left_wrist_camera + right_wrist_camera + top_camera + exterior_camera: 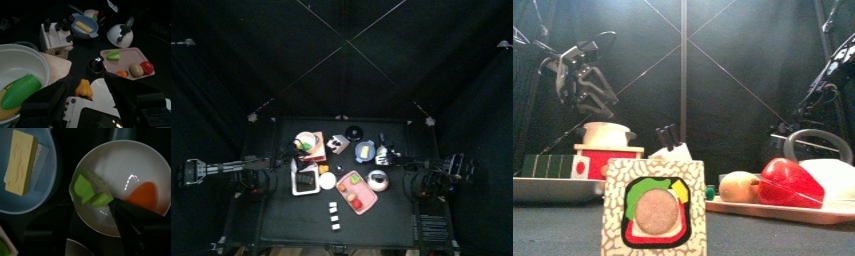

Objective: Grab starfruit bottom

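Green starfruit pieces [91, 193] lay inside a white bowl [143, 165], against its wall and next to an orange piece [144, 195] — the right wrist view looked straight down on them. The right gripper [92, 220] hung just above this bowl, and its two black jaws stood wide apart, one on each side of the green pieces, gripping nothing. Whether the jaws touched the fruit, I could not tell. Beside the white bowl stood a blue bowl [30, 188] with a yellow block [21, 161] in it.

From the top view, the white bowl sat on the table's [298, 210] right part, close to where the right arm came in.

The left gripper [85, 102] rested over the left side of the table. Its jaws were open and empty, and between them an orange-yellow toy [83, 88] showed on the table below. Near it, in the left wrist view, were a large white bowl [20, 60] holding a green vegetable [21, 91], a pink tray [130, 64] with a red pepper [147, 67] and other fruit — and a white kettle [121, 35] farther away.

In the front view a toy sushi roll block stood nearest.
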### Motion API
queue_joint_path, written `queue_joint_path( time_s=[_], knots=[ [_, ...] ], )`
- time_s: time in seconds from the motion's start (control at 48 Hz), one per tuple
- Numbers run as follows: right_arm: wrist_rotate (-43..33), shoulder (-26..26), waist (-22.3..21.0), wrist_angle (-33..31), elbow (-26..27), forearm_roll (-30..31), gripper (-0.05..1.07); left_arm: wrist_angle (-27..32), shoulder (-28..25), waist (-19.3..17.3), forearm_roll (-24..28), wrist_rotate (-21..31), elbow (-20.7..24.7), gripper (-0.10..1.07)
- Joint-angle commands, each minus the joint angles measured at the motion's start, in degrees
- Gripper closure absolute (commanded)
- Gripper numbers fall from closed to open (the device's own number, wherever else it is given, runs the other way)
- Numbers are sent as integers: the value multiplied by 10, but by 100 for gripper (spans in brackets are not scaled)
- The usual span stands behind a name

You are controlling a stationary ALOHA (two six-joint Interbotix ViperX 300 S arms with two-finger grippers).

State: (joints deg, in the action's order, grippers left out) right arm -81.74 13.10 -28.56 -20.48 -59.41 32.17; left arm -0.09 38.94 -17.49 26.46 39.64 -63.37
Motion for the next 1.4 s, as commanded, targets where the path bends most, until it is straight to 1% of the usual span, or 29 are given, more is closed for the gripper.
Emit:
queue_joint_path(
  time_s=[0.0, 0.167, 0.333, 0.521, 0.896, 1.083, 1.208, 1.375],
  knots=[
    [-2, 21, -9, 0, 6, -4, 10, -4, 1, -1, 1, 0, 7, 7],
    [-1, 47, -26, -2, 6, -28, 11, -4, 2, -1, 1, 1, 7, 7],
    [-1, 60, -41, -2, 0, -27, 11, -4, 1, -1, 1, 1, 7, 7],
    [0, 53, -53, 2, -4, -25, 11, -4, 1, 0, 1, 1, 7, 7],
    [5, 39, -53, 4, -5, -19, 11, -4, 1, -1, 1, 1, 7, 7],
    [3, 22, -53, 17, -2, 1, 12, -4, 1, -1, 1, 1, 7, 7],
    [2, 15, -54, 18, -2, 8, 17, -4, 1, -1, 0, 1, 7, 7],
    [2, 13, -54, 18, -4, 11, 31, -4, 2, -1, 1, 1, 7, 7]
  ],
)
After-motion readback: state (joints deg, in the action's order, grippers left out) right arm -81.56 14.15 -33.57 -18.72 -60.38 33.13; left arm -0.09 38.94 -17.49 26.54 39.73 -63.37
